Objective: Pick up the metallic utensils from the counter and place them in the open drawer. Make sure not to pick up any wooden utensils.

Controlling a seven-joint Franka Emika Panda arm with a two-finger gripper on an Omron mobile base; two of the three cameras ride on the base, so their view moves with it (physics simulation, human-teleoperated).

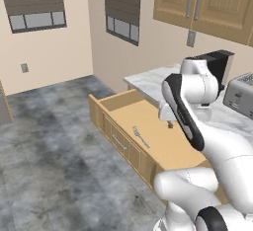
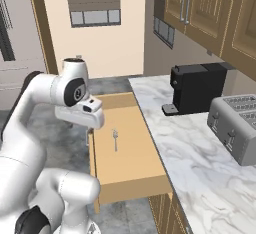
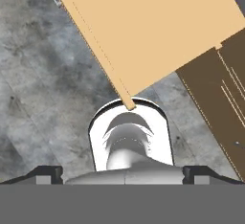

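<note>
Tan wood: your open drawer (image 2: 125,163) juts from under the marbled table (image 2: 200,163), and the silver fork (image 2: 115,140) lies flat on the drawer's pale floor. Your jaws (image 2: 89,137) hang above the drawer's outer edge, spread wide, holding nothing. Toaster (image 2: 237,128) and black coffee machine (image 2: 197,88) stand on the table.

Silver toaster (image 2: 239,127) and black coffee machine (image 2: 196,87) apart on marbled top, grey stone floor (image 1: 44,146) below
</note>
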